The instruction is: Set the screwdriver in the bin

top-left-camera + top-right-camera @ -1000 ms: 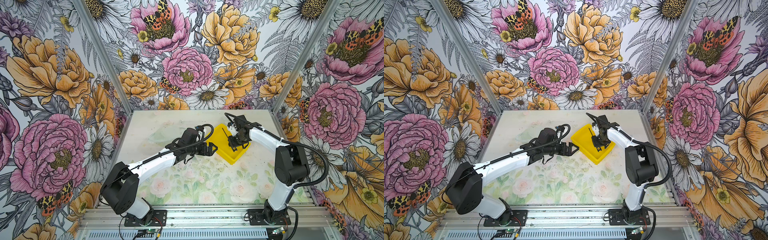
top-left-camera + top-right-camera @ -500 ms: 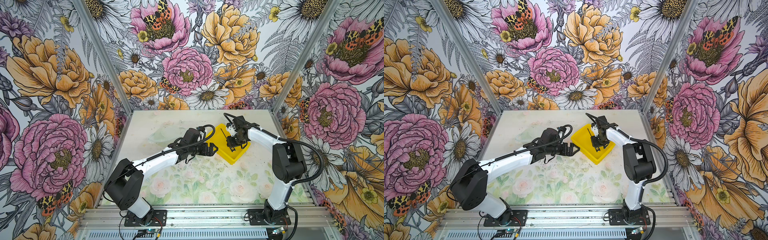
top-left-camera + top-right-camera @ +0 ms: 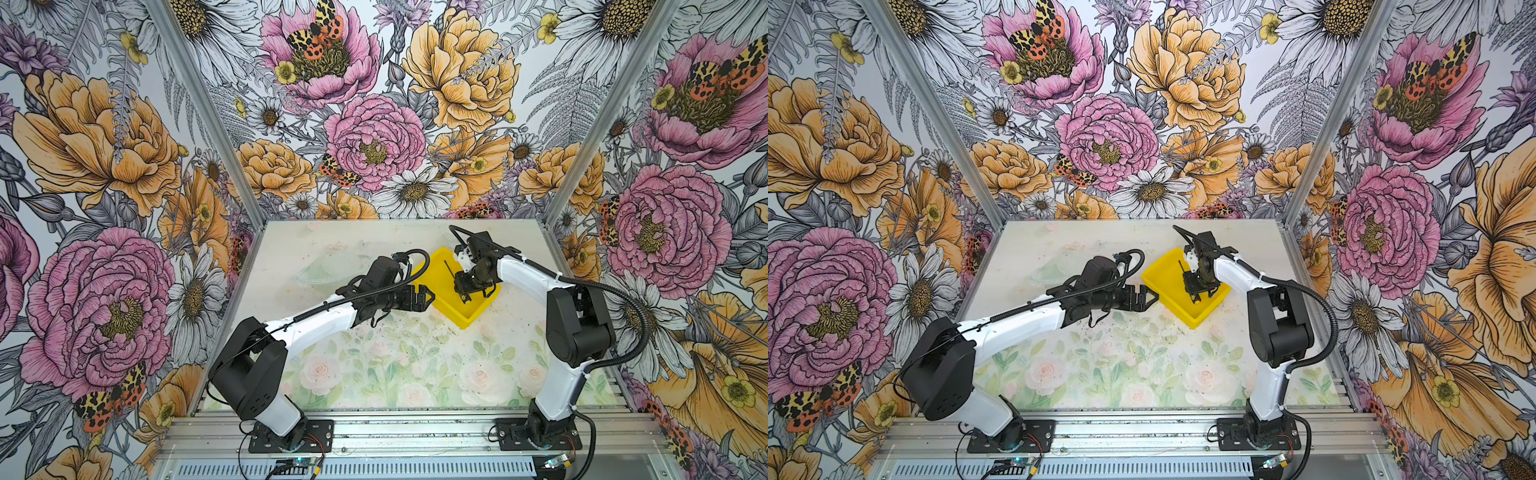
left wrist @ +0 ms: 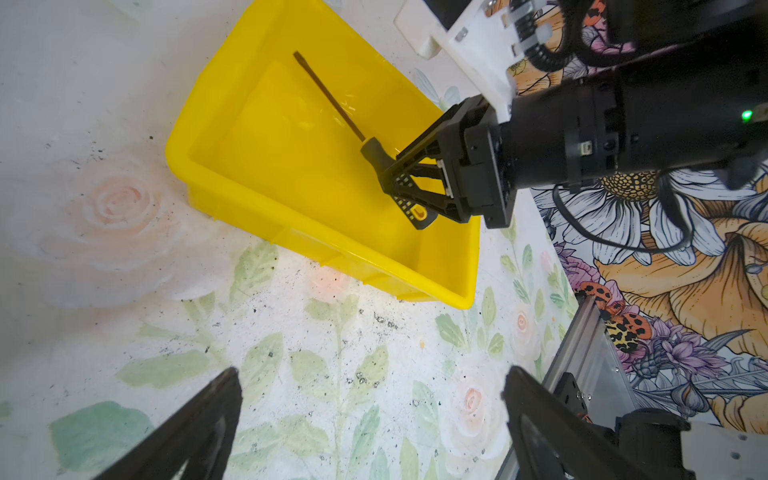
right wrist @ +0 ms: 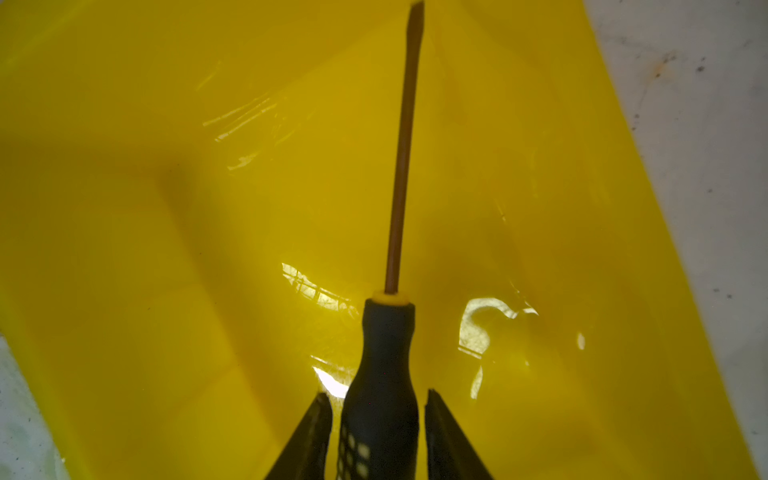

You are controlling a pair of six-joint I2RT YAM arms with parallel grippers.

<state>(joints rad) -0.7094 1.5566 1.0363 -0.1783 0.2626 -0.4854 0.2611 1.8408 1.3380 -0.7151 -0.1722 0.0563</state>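
changed within the last second: hold of the right tool [image 5: 378,401] on the small slim black-handled screwdriver [image 5: 381,365] with thin dark shaft and yellow collar. pinched tight a moment ago; now parted a little, slivers of yellow showing on both sides of the handle. sits inside the walls of the bright yellow rectangular plastic bin [image 4: 249,220], tip toward the far end; resting flat on the floor or not, cannot tell. reads as the release, so placement looks nearly done. left tool [image 3: 423,298] spread wide, empty, above the floral table [image 4: 291,374] just beside the bin. no brand, label or legible writing in view.
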